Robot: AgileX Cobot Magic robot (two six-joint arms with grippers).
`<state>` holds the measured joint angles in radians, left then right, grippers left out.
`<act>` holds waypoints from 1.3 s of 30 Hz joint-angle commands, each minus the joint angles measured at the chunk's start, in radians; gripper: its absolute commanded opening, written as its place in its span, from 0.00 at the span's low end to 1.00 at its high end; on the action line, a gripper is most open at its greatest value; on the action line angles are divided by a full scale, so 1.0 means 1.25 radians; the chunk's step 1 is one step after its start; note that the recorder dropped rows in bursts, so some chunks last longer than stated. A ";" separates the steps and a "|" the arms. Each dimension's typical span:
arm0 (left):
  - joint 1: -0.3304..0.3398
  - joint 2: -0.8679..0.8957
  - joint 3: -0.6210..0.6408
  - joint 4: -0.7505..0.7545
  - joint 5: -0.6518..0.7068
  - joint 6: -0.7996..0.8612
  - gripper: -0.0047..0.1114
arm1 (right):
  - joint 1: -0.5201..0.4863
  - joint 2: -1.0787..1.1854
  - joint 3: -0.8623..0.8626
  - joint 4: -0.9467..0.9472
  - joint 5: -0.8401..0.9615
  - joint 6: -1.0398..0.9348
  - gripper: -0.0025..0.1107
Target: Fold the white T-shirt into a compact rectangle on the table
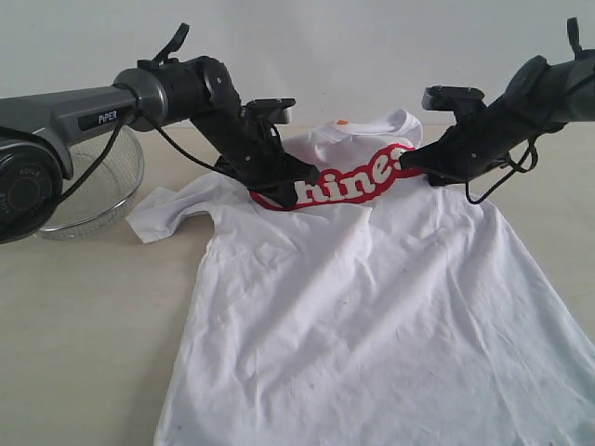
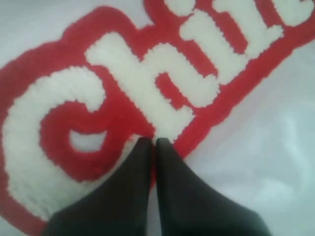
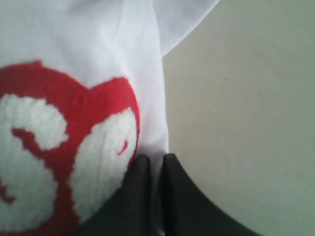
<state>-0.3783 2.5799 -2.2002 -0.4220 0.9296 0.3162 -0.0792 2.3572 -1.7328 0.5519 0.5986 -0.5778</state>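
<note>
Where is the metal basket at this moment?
In the exterior view, the metal basket stands on the table at the far left, partly behind the left arm, just beside the sleeve of the T-shirt.

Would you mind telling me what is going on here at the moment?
A two-armed robot is working on the white T-shirt spread on the table. The left gripper pinches the chest lettering; the right gripper pinches the shirt's edge beside it. A wire basket stands off to the left.
</note>
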 commanded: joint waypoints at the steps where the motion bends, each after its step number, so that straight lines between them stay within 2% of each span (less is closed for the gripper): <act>1: -0.002 0.004 -0.002 0.018 0.011 -0.010 0.08 | 0.003 -0.020 -0.002 -0.018 0.026 -0.001 0.02; 7: -0.002 0.007 -0.002 0.053 0.013 -0.030 0.08 | 0.007 -0.089 -0.002 -0.009 0.031 0.004 0.02; 12: -0.002 0.007 -0.002 0.067 0.021 -0.031 0.08 | 0.013 -0.121 -0.002 0.123 0.113 -0.048 0.02; 16: 0.003 0.007 -0.002 0.069 0.020 -0.031 0.08 | 0.076 -0.120 -0.002 0.137 0.231 -0.049 0.02; 19: 0.007 0.007 -0.002 0.073 0.028 -0.031 0.08 | 0.146 -0.120 0.000 0.134 0.268 -0.054 0.02; 24: 0.008 0.007 -0.009 0.072 0.052 -0.031 0.08 | 0.198 -0.104 0.000 0.101 0.264 -0.038 0.03; 25: 0.008 0.007 -0.013 0.072 0.056 -0.031 0.08 | 0.201 -0.098 0.000 0.097 0.264 -0.038 0.05; 27: 0.008 0.007 -0.013 0.072 0.056 -0.031 0.08 | 0.207 -0.080 0.000 0.097 0.272 -0.038 0.17; 29: 0.010 0.005 -0.013 0.077 0.057 -0.031 0.08 | 0.207 -0.070 0.000 0.099 0.278 -0.038 0.35; 30: 0.010 0.005 -0.013 0.078 0.057 -0.031 0.08 | 0.207 -0.065 0.000 0.105 0.281 -0.042 0.50; 31: 0.014 0.005 -0.013 0.080 0.057 -0.031 0.08 | 0.207 -0.064 0.000 0.107 0.283 -0.044 0.57; 32: 0.016 0.004 -0.013 0.080 0.057 -0.032 0.08 | 0.207 -0.064 0.000 0.109 0.283 -0.047 0.59; 37: 0.039 -0.008 -0.013 0.080 0.065 -0.049 0.08 | 0.207 -0.073 0.000 0.146 0.274 -0.081 0.40; 39: 0.054 -0.013 -0.013 0.080 0.072 -0.056 0.08 | 0.207 -0.079 0.000 0.146 0.272 -0.088 0.39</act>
<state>-0.3448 2.5776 -2.2154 -0.3596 0.9905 0.2673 0.1793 2.2834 -1.7328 0.7243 0.9431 -0.6611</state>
